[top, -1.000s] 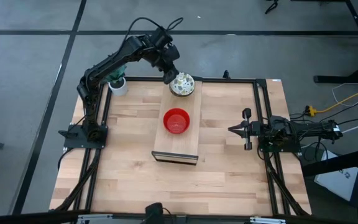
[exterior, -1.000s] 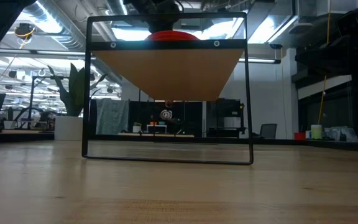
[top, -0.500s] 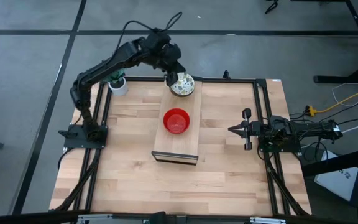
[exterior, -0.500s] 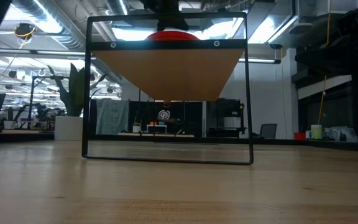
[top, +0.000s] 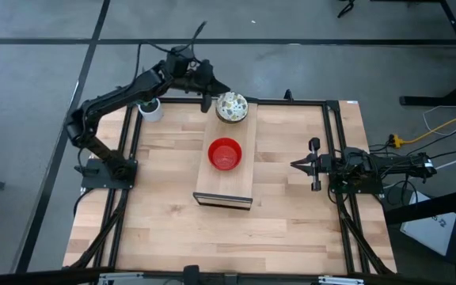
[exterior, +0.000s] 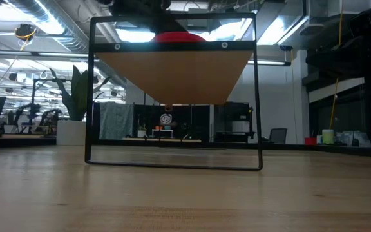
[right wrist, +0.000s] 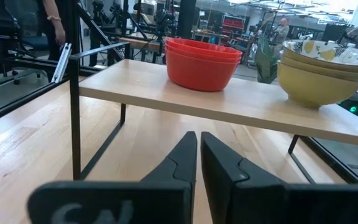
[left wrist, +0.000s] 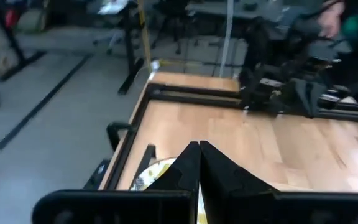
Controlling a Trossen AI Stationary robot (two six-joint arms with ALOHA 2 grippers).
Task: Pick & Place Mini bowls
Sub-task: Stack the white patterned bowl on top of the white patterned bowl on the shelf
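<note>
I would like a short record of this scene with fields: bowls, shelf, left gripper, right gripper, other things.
red bowls: stack on the raised wooden shelf, near its middle
speckled bowls: stack at the shelf's far end
left gripper: shut, empty, beside the speckled bowls at the table's far edge
right gripper: shut, empty, waiting at the table's right side
other: small white pot with a green plant at the far left corner

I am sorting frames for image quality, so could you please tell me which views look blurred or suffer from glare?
Left wrist view: smeared throughout, the cream speckled bowl only a soft patch behind the shut left hand. Low view: bright ceiling lights behind leave the black-framed wooden shelf backlit. Right wrist view: crisp on the stacked glossy red bowls. High view: evenly lit, no glare.
</note>
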